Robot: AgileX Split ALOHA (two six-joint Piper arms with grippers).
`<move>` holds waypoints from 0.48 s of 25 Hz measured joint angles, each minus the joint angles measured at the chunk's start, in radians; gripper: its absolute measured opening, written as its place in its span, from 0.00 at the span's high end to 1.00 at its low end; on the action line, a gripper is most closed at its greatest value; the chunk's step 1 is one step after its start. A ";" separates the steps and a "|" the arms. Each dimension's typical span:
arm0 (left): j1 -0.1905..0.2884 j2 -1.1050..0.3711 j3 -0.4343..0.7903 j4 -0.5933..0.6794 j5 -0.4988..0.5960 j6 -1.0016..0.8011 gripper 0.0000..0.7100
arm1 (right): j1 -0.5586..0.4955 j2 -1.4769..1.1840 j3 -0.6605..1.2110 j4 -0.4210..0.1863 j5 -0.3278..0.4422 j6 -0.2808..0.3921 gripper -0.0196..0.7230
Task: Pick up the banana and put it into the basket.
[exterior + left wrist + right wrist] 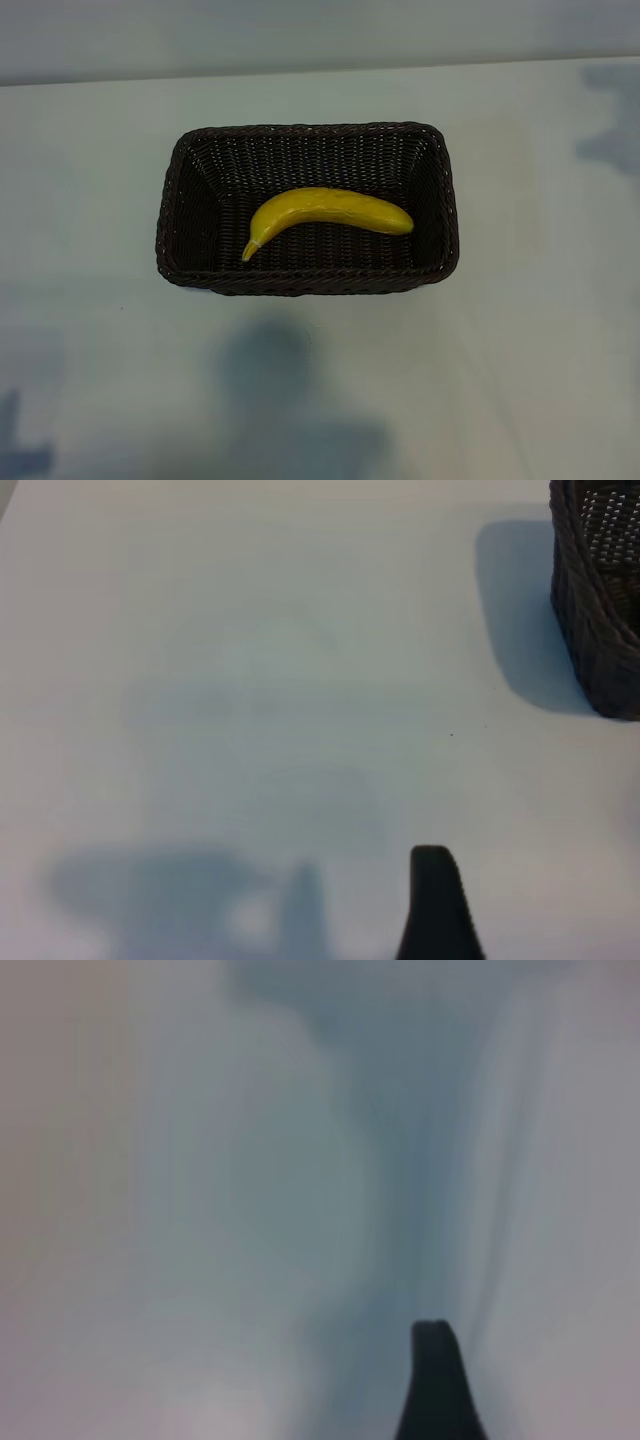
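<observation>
The yellow banana (325, 212) lies on the floor of the dark-brown woven basket (185, 215), its pale stem tip pointing to the front left corner. The basket stands in the middle of the white table. Neither arm shows in the exterior view. In the left wrist view my left gripper shows only one dark finger (437, 910), over bare table, with a corner of the basket (600, 610) well off to one side. My right gripper likewise shows a single dark finger (437, 1385) over a blurred pale surface. Both stand open and hold nothing.
The white table (540, 330) spreads out on all sides of the basket. Soft shadows fall on the table in front of the basket (285, 390) and at the far right (610, 130). A pale wall runs along the table's back edge.
</observation>
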 joint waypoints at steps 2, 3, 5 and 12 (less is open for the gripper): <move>0.000 0.000 0.000 0.000 0.000 0.000 0.29 | 0.000 -0.095 0.066 0.001 -0.010 0.008 0.30; 0.000 0.000 0.000 0.000 0.000 0.001 0.29 | -0.001 -0.134 0.100 0.001 -0.018 0.011 0.30; 0.000 0.000 0.000 0.000 0.000 0.001 0.29 | -0.001 -0.226 0.166 0.001 -0.024 0.015 0.30; 0.000 0.000 0.000 0.000 0.000 0.001 0.29 | -0.001 -0.515 0.367 0.001 -0.024 0.022 0.30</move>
